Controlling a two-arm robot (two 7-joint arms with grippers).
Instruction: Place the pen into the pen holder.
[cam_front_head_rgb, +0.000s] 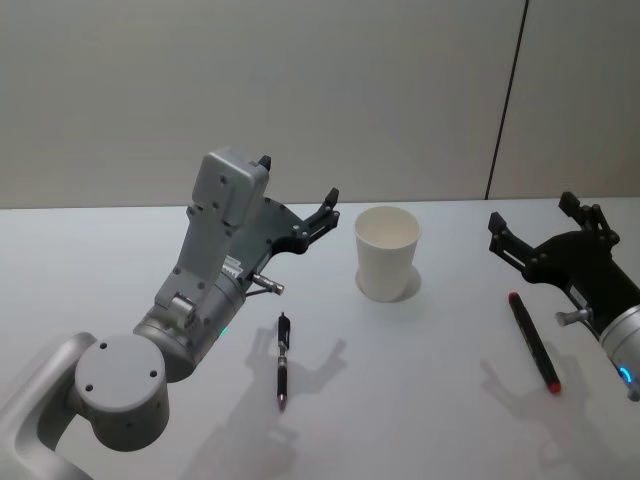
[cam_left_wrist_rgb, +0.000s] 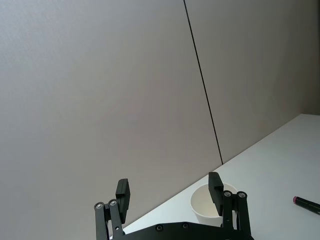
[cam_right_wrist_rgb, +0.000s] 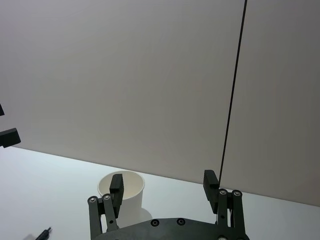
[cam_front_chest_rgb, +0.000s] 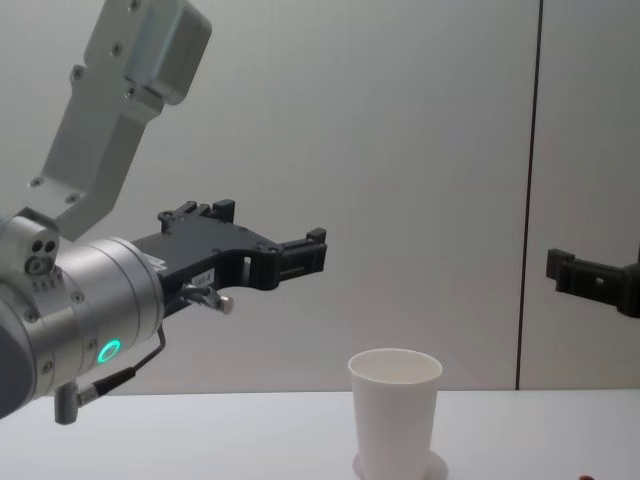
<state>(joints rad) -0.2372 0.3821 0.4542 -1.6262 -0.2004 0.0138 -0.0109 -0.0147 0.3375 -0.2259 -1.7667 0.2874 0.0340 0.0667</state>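
Pen holder (cam_front_head_rgb: 388, 253) just sat between both empty pairs, spread wide: left jaws at its 10 o'clock, right jaws around 3 o'clock.

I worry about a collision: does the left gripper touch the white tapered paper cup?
Apart. In the chest view the left gripper hangs above the white tapered paper cup, with bare wall between them.

In the left wrist view the edge is cutting off the red-tipped pen (cam_left_wrist_rgb: 306, 202), and a finger (cam_left_wrist_rgb: 216, 192) of the left gripper (cam_left_wrist_rgb: 169, 186) is partly hiding the pen holder (cam_left_wrist_rgb: 200, 207)
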